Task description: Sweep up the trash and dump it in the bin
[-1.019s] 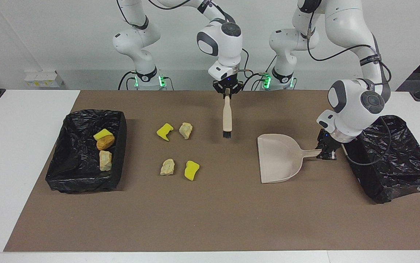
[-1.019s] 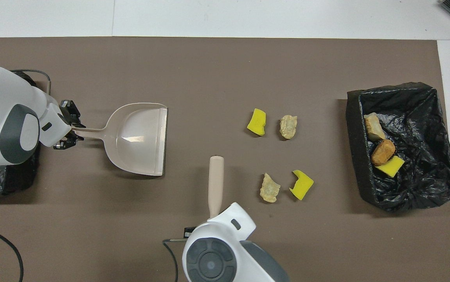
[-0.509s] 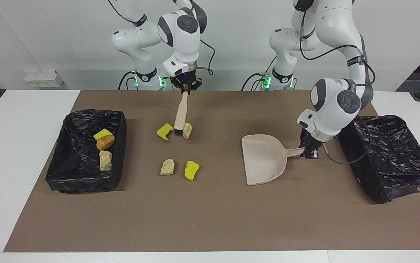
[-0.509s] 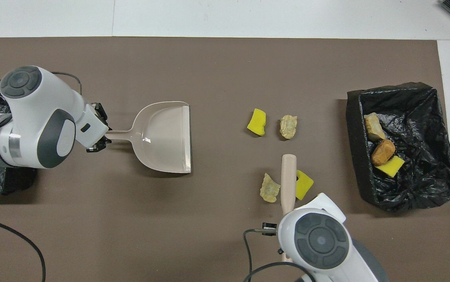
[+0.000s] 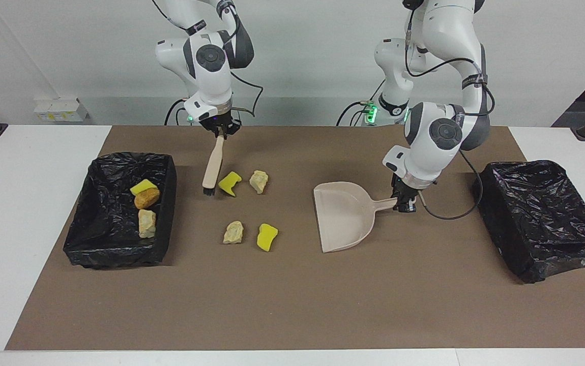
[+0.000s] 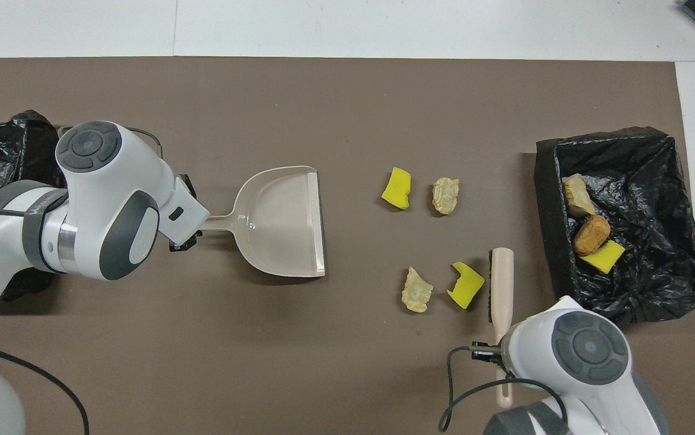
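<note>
— Where's the loose trash point(image 5: 250, 210)?

— Four pieces, centre-left in the facing view, between brush point(image 5: 212, 164) and dustpan point(image 5: 344, 216). The brush bristles sit just beside the upper yellow piece point(image 5: 230, 183).

— The grippers?

— Right gripper point(image 5: 220, 130) pinches the brush handle, head angled lower left; left gripper point(image 5: 405, 204) clamps the dustpan's handle, mouth facing the trash.

Brown mat point(image 5: 292, 305), white table point(image 5: 18, 229)

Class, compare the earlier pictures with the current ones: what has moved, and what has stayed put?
The right gripper carried the brush past the loose trash toward the filled bin. The left gripper slid the dustpan toward the trash. The four loose pieces and both bins stayed put.
</note>
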Available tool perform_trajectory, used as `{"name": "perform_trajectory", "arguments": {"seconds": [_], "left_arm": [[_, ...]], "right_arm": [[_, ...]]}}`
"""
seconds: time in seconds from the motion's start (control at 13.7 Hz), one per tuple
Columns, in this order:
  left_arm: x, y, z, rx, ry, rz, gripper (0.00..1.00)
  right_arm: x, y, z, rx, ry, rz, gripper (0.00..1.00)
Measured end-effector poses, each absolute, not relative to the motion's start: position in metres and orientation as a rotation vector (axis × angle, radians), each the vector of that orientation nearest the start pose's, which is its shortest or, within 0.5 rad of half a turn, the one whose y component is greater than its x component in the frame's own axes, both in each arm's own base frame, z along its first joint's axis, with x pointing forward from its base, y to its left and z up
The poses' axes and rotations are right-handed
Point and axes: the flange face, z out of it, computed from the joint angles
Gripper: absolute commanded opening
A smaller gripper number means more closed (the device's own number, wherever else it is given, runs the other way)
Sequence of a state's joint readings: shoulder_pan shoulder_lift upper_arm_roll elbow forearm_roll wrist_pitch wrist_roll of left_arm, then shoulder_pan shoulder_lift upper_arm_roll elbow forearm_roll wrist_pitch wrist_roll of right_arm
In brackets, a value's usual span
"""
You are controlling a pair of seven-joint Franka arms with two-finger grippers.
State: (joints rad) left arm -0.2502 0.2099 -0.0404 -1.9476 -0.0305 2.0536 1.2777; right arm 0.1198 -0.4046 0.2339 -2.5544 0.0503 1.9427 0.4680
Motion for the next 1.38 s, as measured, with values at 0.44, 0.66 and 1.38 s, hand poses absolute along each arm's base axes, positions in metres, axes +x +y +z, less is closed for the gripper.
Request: {"name": "perform_trajectory", "arguments": {"seconds": [0.44,0.66,1.38], "left_arm": [[0.522,-0.193,0.358,-2.272,2.258,0.102,0.0],[0.5,-0.205,0.354,-2.332,2.193,0.127,0.0],[0.477,-0.231,0.351,-2.388,2.117,0.14,0.0]], "right_arm": [[0.341,0.156,0.359,-3.252,0.266,0.313,0.0],[0.33,0.205,0.349,-3.214,0.196,0.319,0.0],[0.347,0.362,0.353,-3.001,0.233,0.286,0.0]]}}
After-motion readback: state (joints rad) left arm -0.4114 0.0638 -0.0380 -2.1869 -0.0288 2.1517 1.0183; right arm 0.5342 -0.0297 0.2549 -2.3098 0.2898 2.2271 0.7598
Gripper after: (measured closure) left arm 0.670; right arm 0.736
